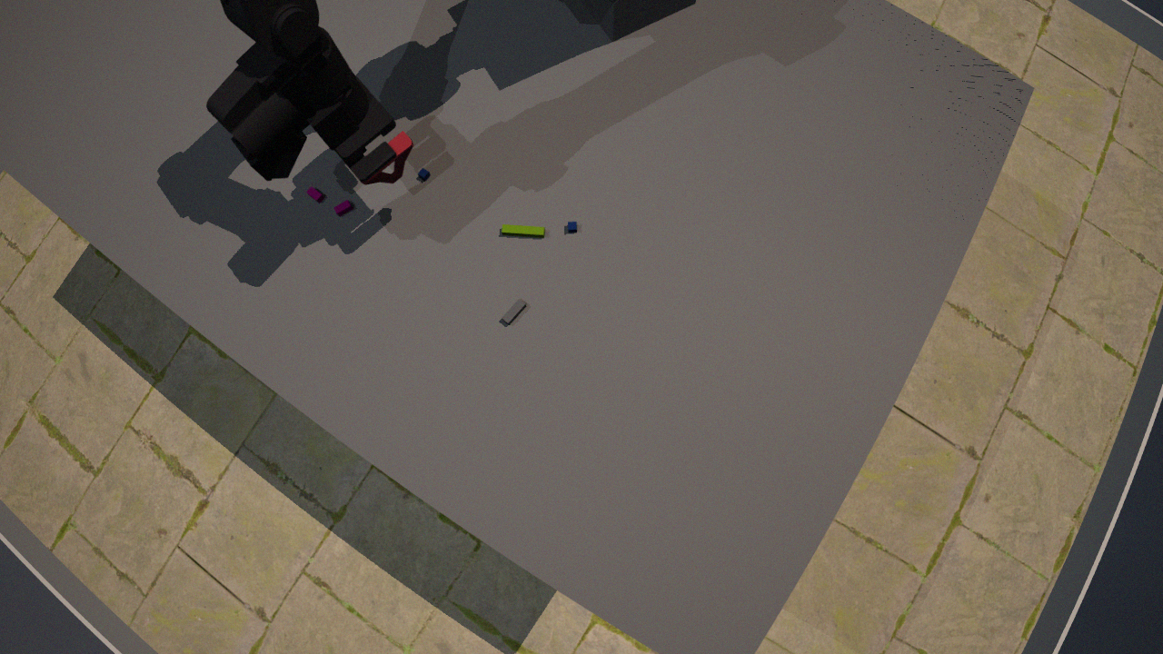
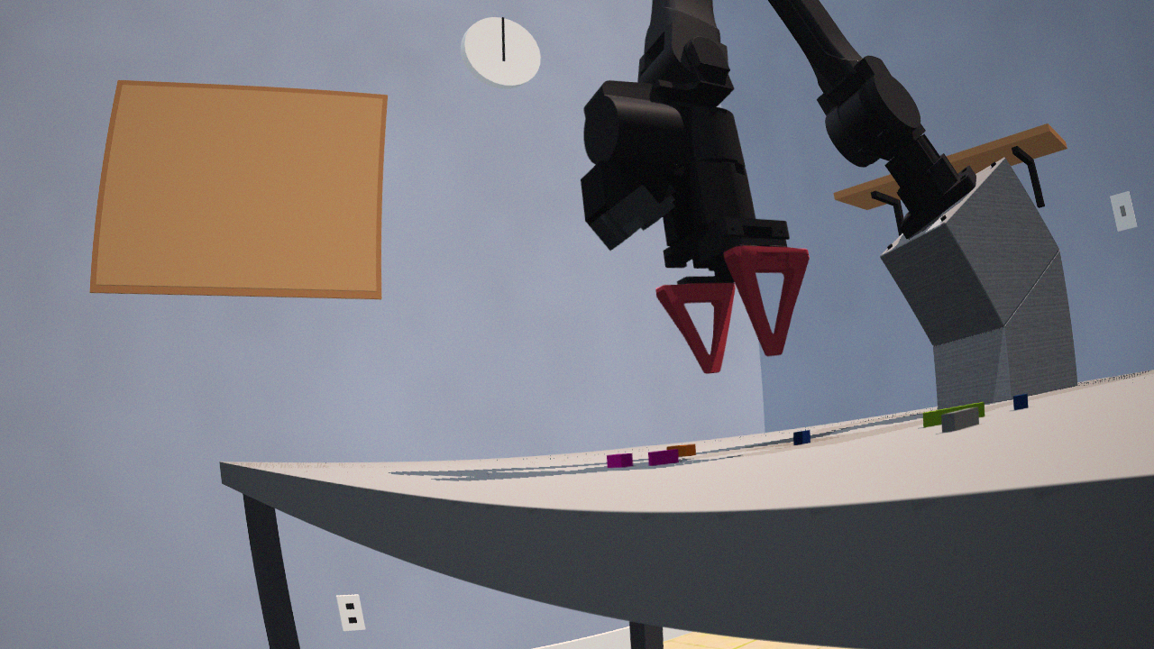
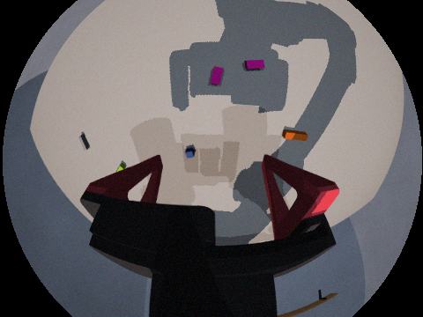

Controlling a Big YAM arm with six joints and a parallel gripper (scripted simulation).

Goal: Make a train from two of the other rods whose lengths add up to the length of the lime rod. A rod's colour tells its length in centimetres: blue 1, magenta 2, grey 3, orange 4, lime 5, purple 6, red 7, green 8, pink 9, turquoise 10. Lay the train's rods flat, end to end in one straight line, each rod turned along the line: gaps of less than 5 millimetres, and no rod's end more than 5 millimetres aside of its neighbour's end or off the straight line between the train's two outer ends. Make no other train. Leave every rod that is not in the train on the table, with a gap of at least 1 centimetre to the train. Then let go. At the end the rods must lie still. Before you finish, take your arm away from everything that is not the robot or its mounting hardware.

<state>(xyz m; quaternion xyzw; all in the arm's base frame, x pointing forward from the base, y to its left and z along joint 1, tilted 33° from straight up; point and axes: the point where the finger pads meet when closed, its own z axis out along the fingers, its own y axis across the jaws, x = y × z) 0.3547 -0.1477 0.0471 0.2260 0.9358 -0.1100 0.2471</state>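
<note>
My gripper (image 2: 743, 364) (image 3: 212, 158) is open and empty, well above the table. One blue rod (image 1: 423, 174) (image 2: 801, 437) (image 3: 189, 152) lies beyond the fingers, between them in the wrist view. An orange rod (image 2: 682, 449) (image 3: 295, 135) lies right of it there; the top view does not show it. Two magenta rods (image 1: 315, 194) (image 1: 342, 208) (image 3: 216, 76) (image 3: 255, 64) lie apart, at an angle. The lime rod (image 1: 522, 231) (image 2: 931, 417) (image 3: 121, 167) is partly behind a finger in the wrist view. A grey rod (image 1: 512, 312) (image 2: 960, 420) (image 3: 85, 141) lies apart. Every rod lies flat; none touch.
A second blue rod (image 1: 572, 226) (image 2: 1021, 401) lies off one end of the lime rod, with a gap between them. The table's edge (image 2: 516, 536) runs well away from the magenta rods. The arm's grey stand (image 2: 984, 266) rises behind the lime and grey rods in the exterior view.
</note>
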